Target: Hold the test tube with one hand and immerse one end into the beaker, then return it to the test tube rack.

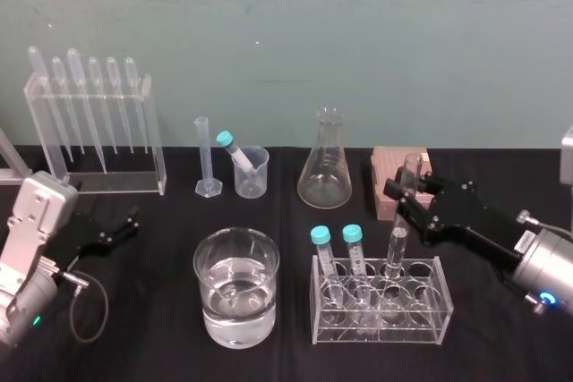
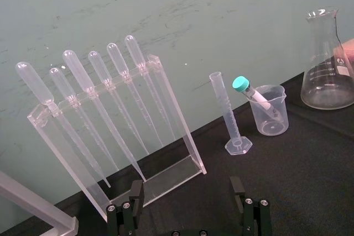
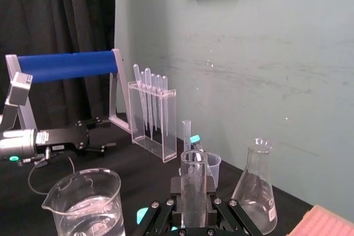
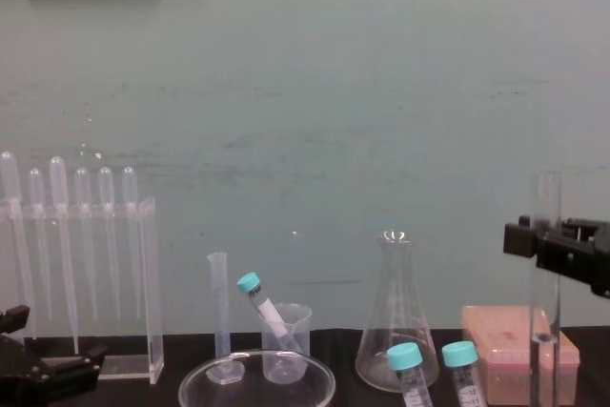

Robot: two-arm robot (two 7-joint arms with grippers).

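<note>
**Head view.** The right gripper (image 1: 414, 196) reaches in from the right. Its fingers are closed on the upper part of the test tube (image 1: 397, 243), a little below the open mouth. The tube leans slightly, and its lower end is held at the top of a rear hole of the rack (image 1: 430, 310), beside two teal-capped tubes (image 1: 320, 237). The beaker (image 1: 208, 306), part filled with clear liquid, stands on the worktop (image 1: 161, 257) just left of the rack. The left gripper (image 1: 125, 221) lies idle at the left side, well apart from both.

**Left wrist view.** The left fingers (image 2: 135, 192) stand wide apart with nothing between them. A pipette stand (image 2: 182, 136) is beyond.

**Right wrist view.** The tube rises between the right fingers, pinched from both sides, with its rim clear above them. The beaker is near, and its liquid is plainly visible.

**Chest view.** The tube stands upright at the right, with the gripper clamped across its upper part. Its base runs out of the bottom of the view, so it cannot be told here whether it is clear of the rack.

**Assessment.**
- **Handling:** The tube is judged light, stiff, smooth and thin-walled, so it is slippery under a weak hold and liable to crack under a hard one. A moderate squeeze is advised.
- **Hold:** The high hold suits the task, as it leaves a long lower length free for dipping. That length also acts as a lever.
- **Return:** The tube should go straight down into the hole, because a sideways pull against the rack could snap the glass. The return to the narrow hole will need the closest alignment.
- **Beaker:** Its wide mouth gives generous margin.
</note>
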